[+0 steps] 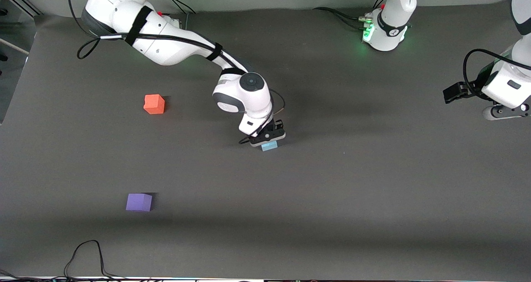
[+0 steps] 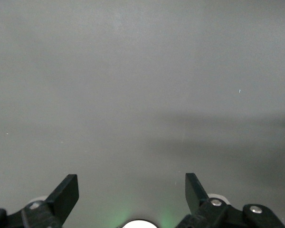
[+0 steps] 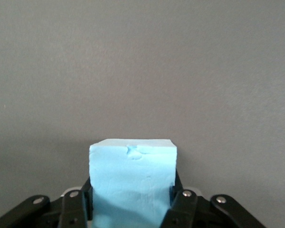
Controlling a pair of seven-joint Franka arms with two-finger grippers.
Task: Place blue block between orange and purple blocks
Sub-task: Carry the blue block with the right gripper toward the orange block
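The right gripper point(image 1: 269, 140) is down at mid-table on the blue block point(image 1: 269, 146), which shows just under it. The orange block point(image 1: 154, 104) lies toward the right arm's end, and the purple block point(image 1: 139, 202) lies nearer the camera than it. The left gripper point(image 1: 452, 93) waits at the left arm's end.

White-shelled arms with black cables and straps; black tool point(image 1: 269, 137) links carry silver screws.
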